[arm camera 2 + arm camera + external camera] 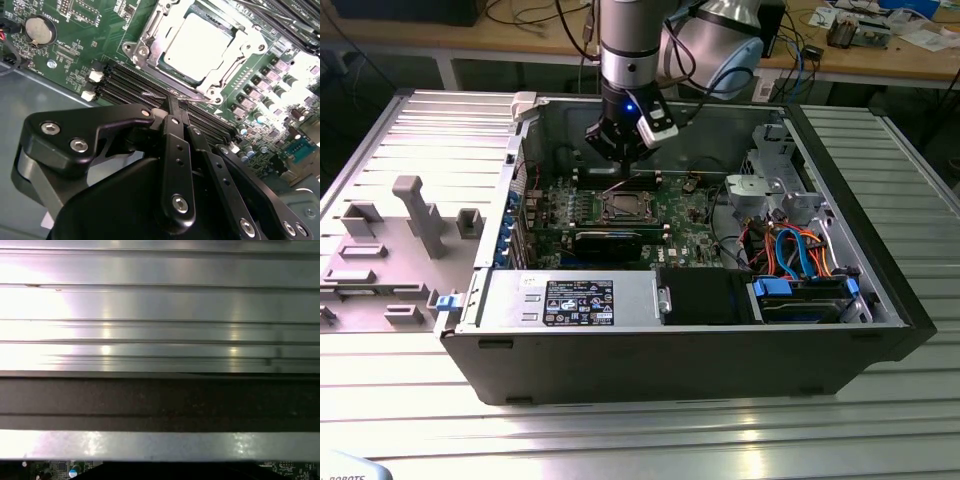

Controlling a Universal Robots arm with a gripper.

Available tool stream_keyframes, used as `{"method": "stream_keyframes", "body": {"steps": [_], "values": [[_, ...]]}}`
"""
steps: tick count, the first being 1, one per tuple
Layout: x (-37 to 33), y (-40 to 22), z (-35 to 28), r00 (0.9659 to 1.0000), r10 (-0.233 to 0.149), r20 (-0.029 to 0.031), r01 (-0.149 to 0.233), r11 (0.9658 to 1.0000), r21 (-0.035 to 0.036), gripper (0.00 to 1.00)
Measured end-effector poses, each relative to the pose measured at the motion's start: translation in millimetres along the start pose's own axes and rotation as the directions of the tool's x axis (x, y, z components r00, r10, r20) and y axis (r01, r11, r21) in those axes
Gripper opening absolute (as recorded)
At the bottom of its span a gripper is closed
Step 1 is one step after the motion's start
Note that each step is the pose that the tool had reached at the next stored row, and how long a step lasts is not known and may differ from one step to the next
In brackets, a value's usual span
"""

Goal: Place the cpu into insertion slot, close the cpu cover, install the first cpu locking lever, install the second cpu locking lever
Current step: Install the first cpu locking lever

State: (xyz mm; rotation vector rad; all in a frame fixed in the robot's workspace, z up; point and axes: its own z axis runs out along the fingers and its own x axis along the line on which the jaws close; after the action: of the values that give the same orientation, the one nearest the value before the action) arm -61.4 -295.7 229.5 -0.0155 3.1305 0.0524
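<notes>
We find the tool [176, 102], drawn together, just beside the cpu cover [152, 35] lying closed over the cpu [200, 42].

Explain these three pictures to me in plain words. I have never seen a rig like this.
The exterior view looks from outside at a robot arm reaching into an open computer case that lies on a ribbed metal table. Both wrist views ride on the arm: the second looks past the gripper, the first sees ribbed metal. The gripper is shut, holding nothing I can make out. Just beyond it the cpu lies framed by the closed cpu cover.
</notes>
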Motion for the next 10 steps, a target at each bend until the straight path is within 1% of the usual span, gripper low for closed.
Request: {"method": "stream_keyframes", "body": {"steps": [6,10], "values": [[-6.4,0.0,2.1,1.0000,0.000,-0.0001,0.000,1.0000,0.0003,0.11],[-9.0,0.0,4.4,1.0000,0.000,-0.0001,0.000,1.0000,0.0014,0.11]]}}
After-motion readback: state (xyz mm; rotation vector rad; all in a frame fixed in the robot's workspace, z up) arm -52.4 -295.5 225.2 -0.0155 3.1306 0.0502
